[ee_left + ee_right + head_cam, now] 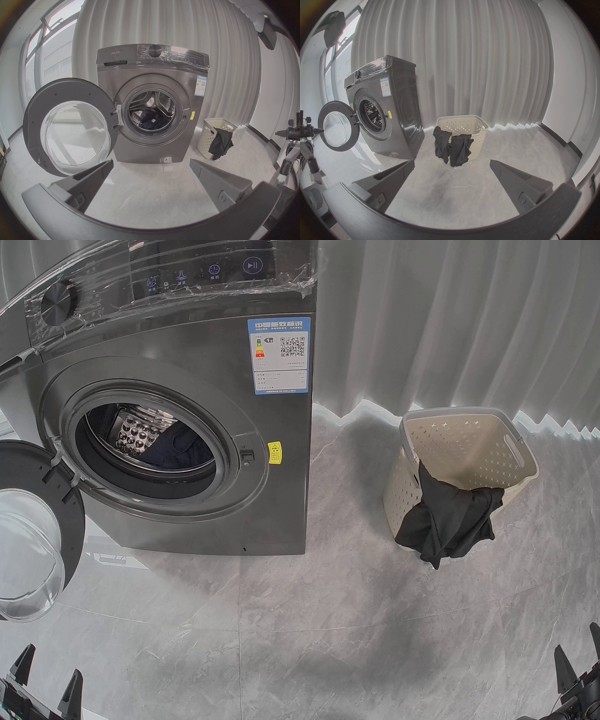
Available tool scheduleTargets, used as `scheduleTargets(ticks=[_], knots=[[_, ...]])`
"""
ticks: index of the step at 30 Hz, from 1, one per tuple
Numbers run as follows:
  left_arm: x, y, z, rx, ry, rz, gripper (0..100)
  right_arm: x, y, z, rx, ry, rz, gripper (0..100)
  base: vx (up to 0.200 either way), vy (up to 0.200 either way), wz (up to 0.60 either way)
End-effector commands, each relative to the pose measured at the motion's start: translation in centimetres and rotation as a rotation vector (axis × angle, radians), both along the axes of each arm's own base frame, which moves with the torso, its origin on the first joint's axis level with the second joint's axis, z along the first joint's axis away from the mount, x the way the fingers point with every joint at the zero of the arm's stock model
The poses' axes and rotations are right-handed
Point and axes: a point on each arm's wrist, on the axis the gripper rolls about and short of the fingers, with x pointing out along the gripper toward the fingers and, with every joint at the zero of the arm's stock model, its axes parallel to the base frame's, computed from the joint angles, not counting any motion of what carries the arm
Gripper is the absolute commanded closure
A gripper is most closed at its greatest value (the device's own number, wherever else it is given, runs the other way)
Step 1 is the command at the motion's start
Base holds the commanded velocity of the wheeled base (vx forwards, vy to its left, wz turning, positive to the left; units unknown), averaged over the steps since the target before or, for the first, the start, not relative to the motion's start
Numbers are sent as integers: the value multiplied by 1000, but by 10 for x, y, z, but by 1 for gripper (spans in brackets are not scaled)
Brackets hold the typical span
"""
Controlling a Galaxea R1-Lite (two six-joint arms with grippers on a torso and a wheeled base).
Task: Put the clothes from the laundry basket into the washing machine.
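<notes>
Glossy metal washing machine (187, 427), perforated plastic laundry basket (465, 446), matt cloth (450, 521).

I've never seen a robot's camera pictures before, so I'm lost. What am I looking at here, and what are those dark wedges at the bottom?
A two-armed robot took these. One picture looks down from its head; the other two come from cameras on its wrists. The dark wedges are the fingers of the left gripper and right gripper, both open and holding nothing. On the floor stands a washing machine with its door swung open and dark clothes in the drum. Beside it is a laundry basket with black clothing draped over its rim.
</notes>
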Motion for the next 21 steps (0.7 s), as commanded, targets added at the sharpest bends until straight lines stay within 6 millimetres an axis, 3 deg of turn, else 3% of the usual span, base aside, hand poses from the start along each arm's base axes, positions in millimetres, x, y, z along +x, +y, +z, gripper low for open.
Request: scheduleTargets(ticks=[1,4,10,21], knots=[[0,0,-5,-1,4,0,0,1,0,-5,0,11,0,0,200,0,0],[0,0,-5,-1,4,1,0,1,0,-5,0,11,0,0,200,0,0],[0,0,-5,-1,4,0,0,1,0,-5,0,11,0,0,0,0,0],[0,0,-5,-2,4,0,0,1,0,-5,0,11,0,0,0,-200,0]])
